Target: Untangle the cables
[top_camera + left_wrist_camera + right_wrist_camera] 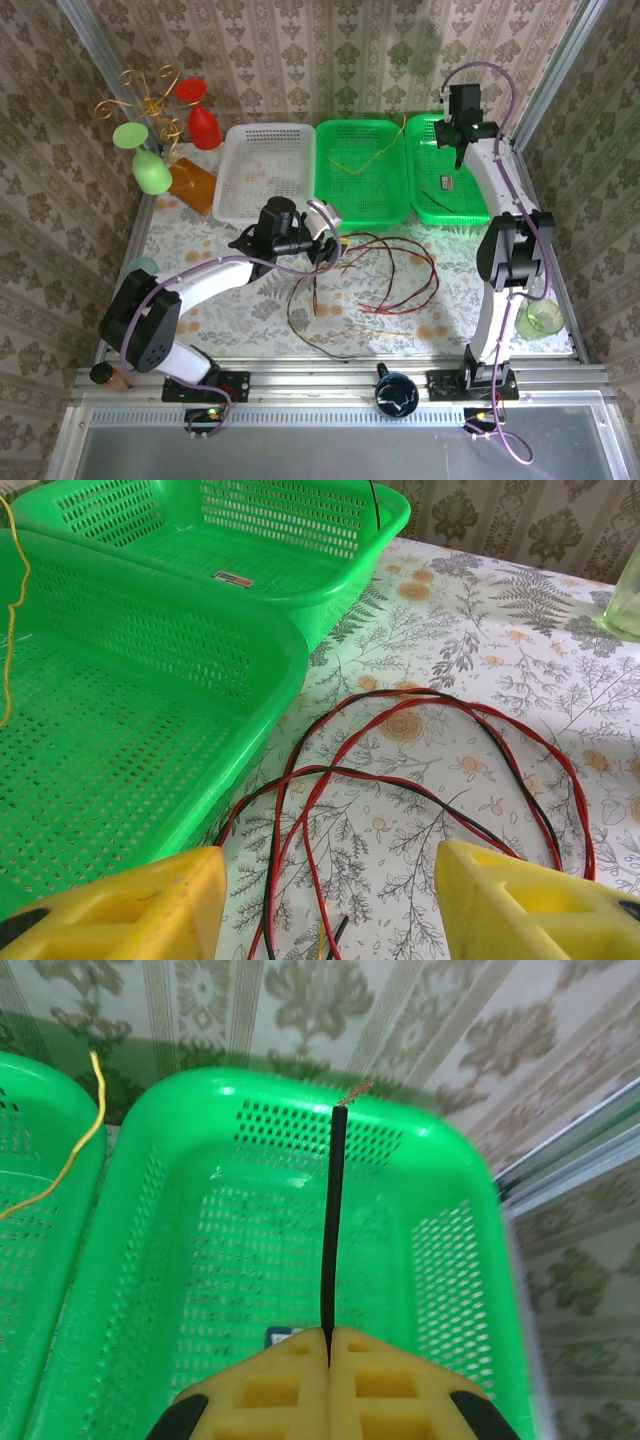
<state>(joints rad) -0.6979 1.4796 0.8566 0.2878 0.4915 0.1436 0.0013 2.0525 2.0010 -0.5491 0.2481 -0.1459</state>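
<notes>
Floral tablecloth (460, 325) | your left gripper (330, 885) open, empty; red-black cables (300, 780) just above, centre frame | right gripper (328, 1335) clamps black cable (333, 1220)

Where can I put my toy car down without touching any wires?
Bare tablecloth lies between the white basket and the left arm, and at the front between the cable loops and the right arm. The middle, by the left gripper, is crowded.
</notes>
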